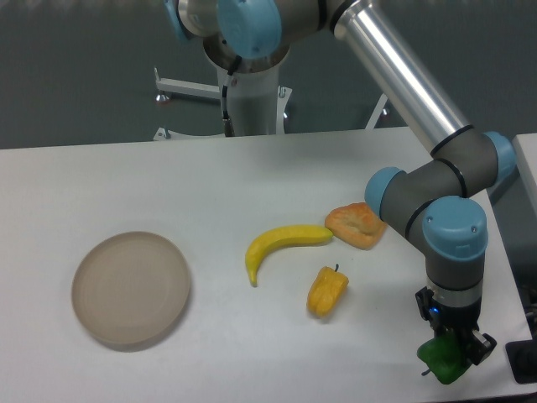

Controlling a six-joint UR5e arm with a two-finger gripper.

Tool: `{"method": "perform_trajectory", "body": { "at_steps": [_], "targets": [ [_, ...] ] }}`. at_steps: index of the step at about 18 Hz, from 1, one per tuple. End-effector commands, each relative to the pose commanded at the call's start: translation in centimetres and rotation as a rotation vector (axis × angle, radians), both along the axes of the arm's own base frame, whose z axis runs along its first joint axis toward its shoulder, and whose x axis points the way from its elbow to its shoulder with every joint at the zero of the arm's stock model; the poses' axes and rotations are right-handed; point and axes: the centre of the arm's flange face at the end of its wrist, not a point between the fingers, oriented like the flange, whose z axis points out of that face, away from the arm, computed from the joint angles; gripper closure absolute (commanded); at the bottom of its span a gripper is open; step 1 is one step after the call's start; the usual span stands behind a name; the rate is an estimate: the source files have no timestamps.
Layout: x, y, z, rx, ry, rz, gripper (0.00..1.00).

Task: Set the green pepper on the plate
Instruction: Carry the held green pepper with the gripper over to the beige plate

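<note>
The green pepper point(447, 363) is above the table's front right, small and bright green, partly covered by my gripper. My gripper point(454, 348) points down at a slant over it, with its dark fingers at the pepper's sides; they look closed on it, though the contact is partly hidden. The pepper seems lifted off the table. The plate point(131, 290), round and beige-tan, lies at the front left, far from the gripper, with nothing on it.
A yellow banana point(281, 246) lies mid-table. A yellow-orange pepper point(326, 292) lies just in front of it. An orange pastry-like piece point(357, 225) lies behind the arm's wrist. The table's front and right edges are close to the gripper.
</note>
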Motion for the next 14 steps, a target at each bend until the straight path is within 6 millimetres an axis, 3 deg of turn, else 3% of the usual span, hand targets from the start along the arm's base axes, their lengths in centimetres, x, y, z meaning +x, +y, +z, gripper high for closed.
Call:
{"method": "perform_trajectory", "body": {
  "at_steps": [8, 9, 12, 14],
  "targets": [
    [3.0, 0.3, 1.2, -0.016, -0.053, 0.042, 0.62],
    [4.9, 0.8, 1.4, -0.019, -0.064, 0.038, 0.62],
    [7.3, -0.8, 2.6, -0.025, -0.094, 0.078, 0.62],
    [10.2, -1.5, 3.4, -0.017, -0.128, 0.109, 0.62]
  ]
}}
